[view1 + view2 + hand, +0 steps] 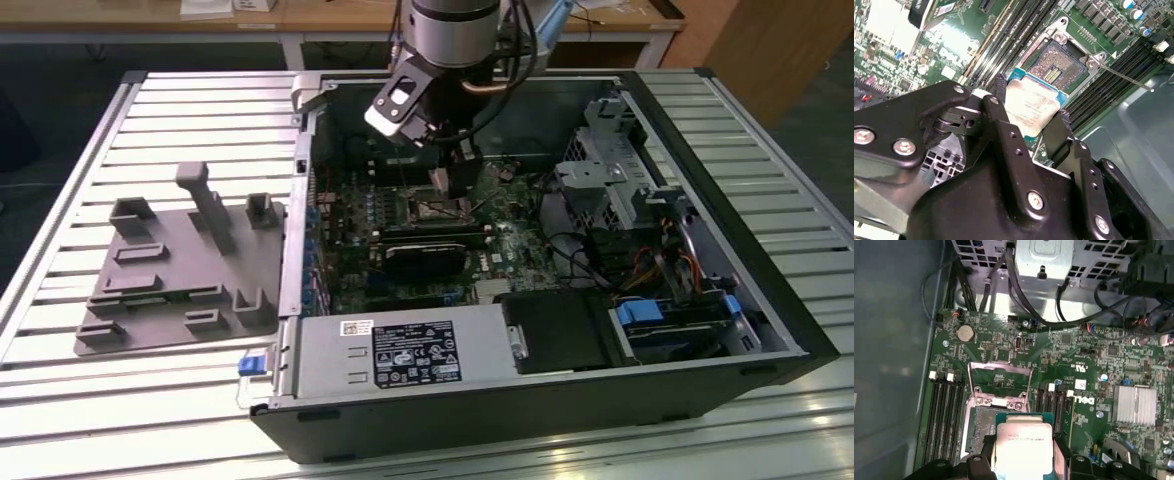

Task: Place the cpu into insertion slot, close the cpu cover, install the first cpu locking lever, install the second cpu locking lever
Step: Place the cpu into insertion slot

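My gripper [458,190] hangs inside the open computer case, just above the motherboard. It is shut on the cpu [1024,442], a pale silvery square chip on a green base, pinched at two opposite edges by black fingers [1061,452]. In the second wrist view the cpu [1031,107] sits tilted between the fingers [999,100], beside and above the insertion slot [1059,67]. The insertion slot [985,425] lies bare with its contact field showing. The cpu cover [999,376] stands flipped up at the slot's far edge. A thin lever rod [1126,79] sticks out sideways from the slot frame.
Memory slots [944,415] flank the slot on both sides. A finned heat sink [1134,405] and loose cables [1019,285] lie further off. The power supply [400,355] and drive cage [601,170] crowd the case. A grey fixture plate [174,270] lies at the exterior view's left.
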`<state>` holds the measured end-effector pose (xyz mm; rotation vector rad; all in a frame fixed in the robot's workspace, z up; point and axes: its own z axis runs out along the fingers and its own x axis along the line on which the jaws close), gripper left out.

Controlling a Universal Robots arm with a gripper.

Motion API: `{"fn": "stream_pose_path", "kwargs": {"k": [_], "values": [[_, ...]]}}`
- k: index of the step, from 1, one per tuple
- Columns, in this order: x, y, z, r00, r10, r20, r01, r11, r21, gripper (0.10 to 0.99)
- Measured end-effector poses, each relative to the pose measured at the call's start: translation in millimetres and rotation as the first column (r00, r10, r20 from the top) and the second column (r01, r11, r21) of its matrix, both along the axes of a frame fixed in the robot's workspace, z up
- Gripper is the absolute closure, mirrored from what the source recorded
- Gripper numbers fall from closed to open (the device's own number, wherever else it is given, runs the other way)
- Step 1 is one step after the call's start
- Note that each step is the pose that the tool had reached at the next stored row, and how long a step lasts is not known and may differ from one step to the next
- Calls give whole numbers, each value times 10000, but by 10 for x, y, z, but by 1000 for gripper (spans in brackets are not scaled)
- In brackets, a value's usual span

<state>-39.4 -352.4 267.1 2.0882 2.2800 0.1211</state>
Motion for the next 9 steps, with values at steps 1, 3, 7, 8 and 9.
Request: {"fn": "stream_pose_path", "kwargs": {"k": [1, 3, 7, 8, 9], "values": [[-6, 7, -10, 10000, -53, 0, 53, 10000, 0, 549], [-12, 18, -33, 9998, -199, 0, 199, 9998, -1, 549], [-24, 34, -72, 9987, -519, 0, 519, 9987, -2, 549], [-27, 39, -80, 9983, -582, 0, 582, 9983, -2, 549], [-32, 45, -89, 9980, -640, 1, 640, 9980, -1, 549]]}}
